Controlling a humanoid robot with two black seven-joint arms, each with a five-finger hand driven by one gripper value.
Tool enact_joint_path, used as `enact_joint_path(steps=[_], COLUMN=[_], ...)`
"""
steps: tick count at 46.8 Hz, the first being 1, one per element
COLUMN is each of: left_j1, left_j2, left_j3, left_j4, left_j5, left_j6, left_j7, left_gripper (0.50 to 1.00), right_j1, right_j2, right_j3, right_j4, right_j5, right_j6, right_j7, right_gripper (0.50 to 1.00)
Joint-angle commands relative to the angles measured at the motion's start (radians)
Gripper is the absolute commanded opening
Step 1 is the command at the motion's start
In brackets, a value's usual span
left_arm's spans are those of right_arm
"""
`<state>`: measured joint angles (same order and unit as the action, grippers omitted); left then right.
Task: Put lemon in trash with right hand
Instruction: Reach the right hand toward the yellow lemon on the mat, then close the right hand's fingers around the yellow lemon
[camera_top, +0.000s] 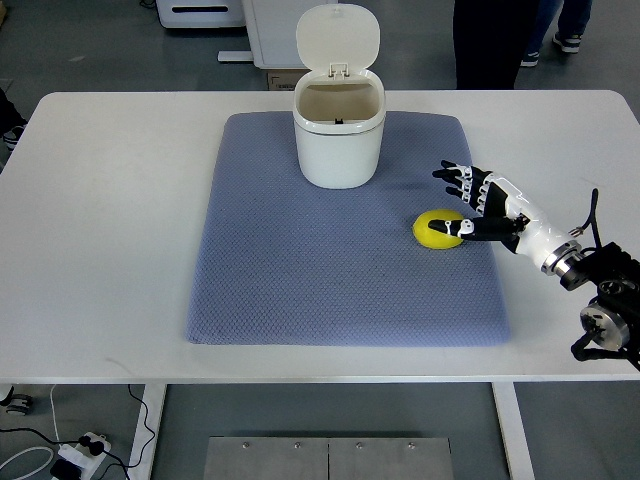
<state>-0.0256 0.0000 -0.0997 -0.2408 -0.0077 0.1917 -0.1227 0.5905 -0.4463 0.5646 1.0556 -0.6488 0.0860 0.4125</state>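
Right hand (487, 205) of mine reaches in from the right edge, fingers spread and gripping nothing; the thumb lies against the lemon's right side and the other fingers fan out above it. That lemon (438, 229) sits on the blue mat (300, 270), right of centre. Farther back on the mat stands the white bin (338, 135), its lid tipped up.

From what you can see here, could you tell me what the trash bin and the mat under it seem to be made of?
The trash bin looks like smooth, cream-white moulded plastic: soft sheen, rounded walls, hinged lid standing open. The mat looks like blue-grey woven or knitted fabric, possibly foam-backed: a matte surface with a fine dimpled texture.
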Motion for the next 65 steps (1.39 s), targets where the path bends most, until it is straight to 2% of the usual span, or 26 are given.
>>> enact_joint_path(steps=[1,13,35,65], left_j1=[-0.001,-0.001,-0.001,-0.001], left_j2=[0.000,0.000,0.000,0.000], left_j3=[0.000,0.000,0.000,0.000], left_j4=[0.000,0.000,0.000,0.000], left_j5=[0.000,0.000,0.000,0.000], left_j6=[0.000,0.000,0.000,0.000], left_j7=[0.000,0.000,0.000,0.000], left_gripper=[1.000,1.000,1.000,1.000], right_j1=[0.012,0.049,0.046,0.038], right_j2=[0.000,-0.002,-0.032,-0.029], right_j3=[-0.035,-0.121,-0.126,-0.170], right_j4=[-0.009,-0.029,-0.077,-0.071], right_j5=[0.000,0.000,0.000,-0.022], right_j6=[-0.014,-0.060,-0.060,-0.061], right_j7=[0.012,0.040,0.046,0.066], right_gripper=[0.954,0.952,0.949,0.941])
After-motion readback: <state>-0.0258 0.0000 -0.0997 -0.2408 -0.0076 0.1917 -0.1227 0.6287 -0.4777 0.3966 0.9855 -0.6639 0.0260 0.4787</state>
